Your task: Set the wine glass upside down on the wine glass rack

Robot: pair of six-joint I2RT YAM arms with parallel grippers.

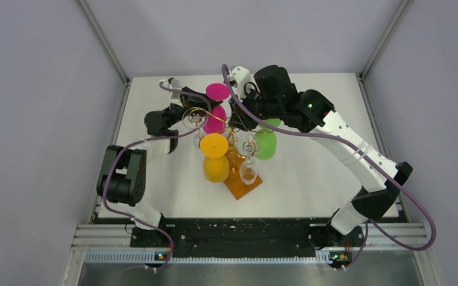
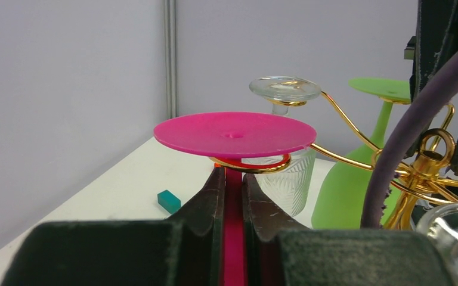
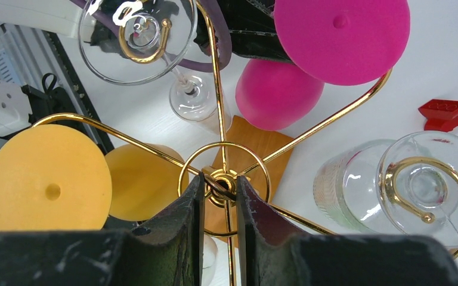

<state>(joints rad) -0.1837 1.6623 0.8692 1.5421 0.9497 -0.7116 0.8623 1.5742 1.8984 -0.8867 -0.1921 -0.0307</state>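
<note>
Wine glass (image 2: 234, 134), magenta, hangs inverted at upper centre of overhead view. Foot disc up, seated over gold scroll arm of wine glass rack (image 1: 244, 186); bowl below. My left fingers (image 2: 206, 199) pinch thin stem just under disc. My right fingers (image 3: 186, 214) clamp rack's gold centre hub. Glass looks like light, stiff plastic, smooth, likely slippery; narrow stem could twist in grip. Best hold, I judge: stem near foot, not bowl. Close neighbours: yellow glass (image 1: 214, 156), green glass (image 1: 266, 143), clear glass (image 3: 137, 36), last probably fragile.
</note>
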